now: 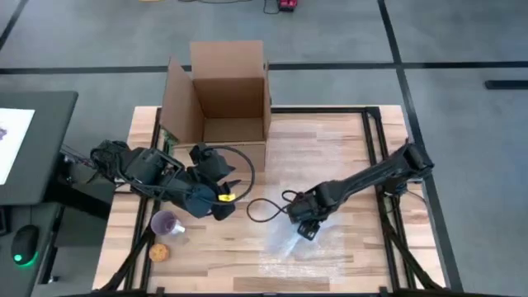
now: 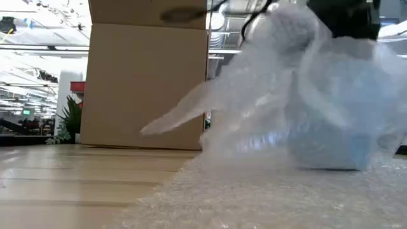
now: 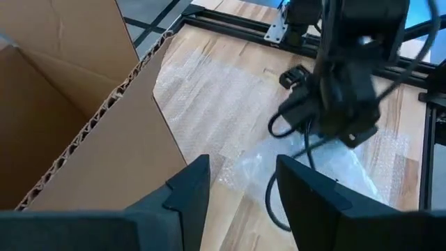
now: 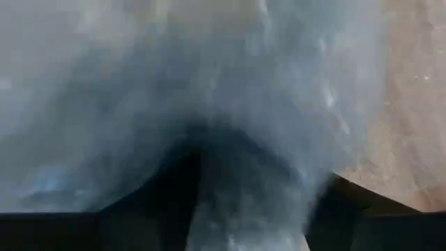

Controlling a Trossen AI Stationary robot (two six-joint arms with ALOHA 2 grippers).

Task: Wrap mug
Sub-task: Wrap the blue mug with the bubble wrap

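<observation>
My right hand [image 1: 304, 224] sits right over the blue mug [image 2: 331, 137], seemingly pinching bubble wrap [image 1: 309, 247]; my left hand [image 3: 240, 199], spread, waits well apart by the box [image 1: 219, 99].

Table [image 1: 346, 136]: pale wood planks, smooth, slight sheen, w/ dark metal frame. Box [image 1: 223, 91]: brown corrugated cardboard, matt; fluted edge shows in left wrist view. Wrap [image 2: 267, 114]: clear plastic bubble film, glossy, crinkled, semi-transparent. Mug [image 2: 331, 143]: pale blue through the wrap, looks smooth. Cup [image 1: 167, 223]: translucent purple plastic. Left gripper [image 3: 240, 185]: matt black plastic fingers.
</observation>
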